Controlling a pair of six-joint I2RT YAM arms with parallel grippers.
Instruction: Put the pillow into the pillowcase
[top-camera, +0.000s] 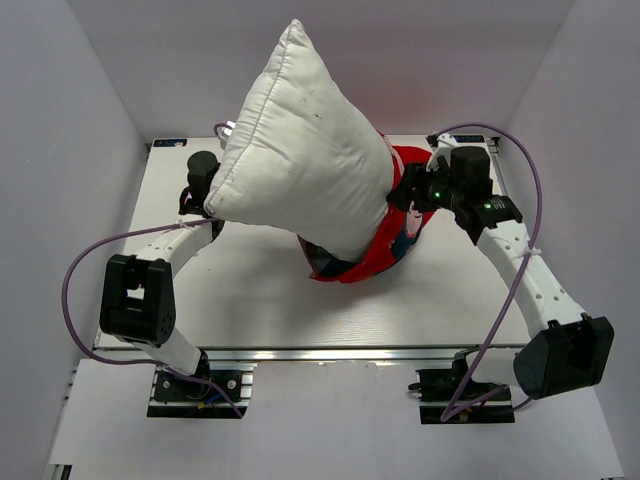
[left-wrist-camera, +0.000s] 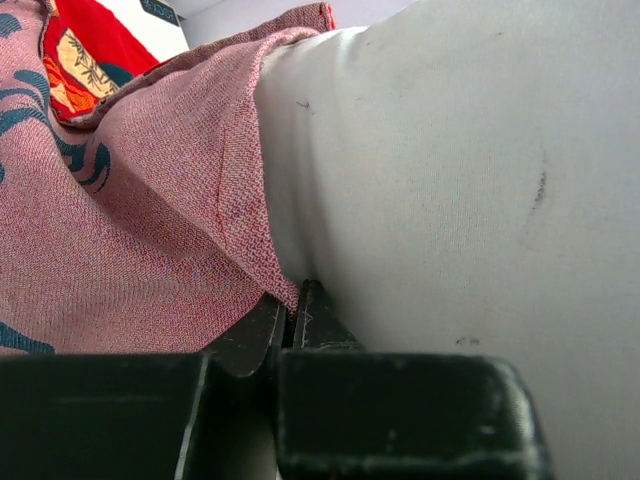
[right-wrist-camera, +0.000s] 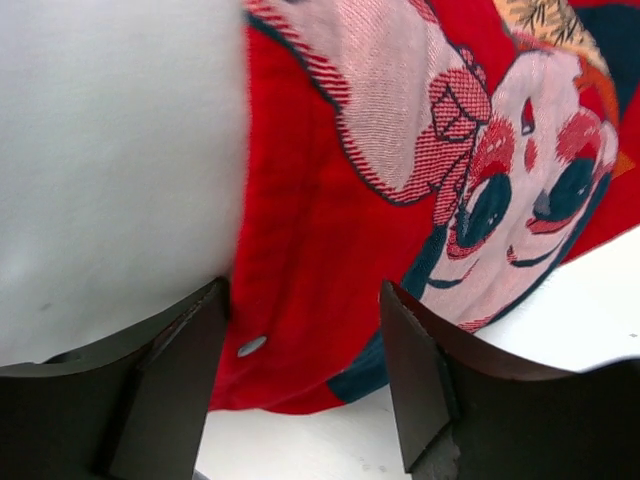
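White table (top-camera: 250, 300) inside pale grey walls (top-camera: 80, 100), one plump white fabric pillow (top-camera: 300, 160) raised mid-table, right end inside one red cartoon-print pillowcase (top-camera: 395, 240), left gripper (left-wrist-camera: 293, 310) clenched at its pink hem, right gripper (right-wrist-camera: 303, 300) released.

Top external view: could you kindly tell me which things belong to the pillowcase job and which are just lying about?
For the job:
pillow
pillowcase, partly pulled over the pillow

Just there:
purple cables
white table
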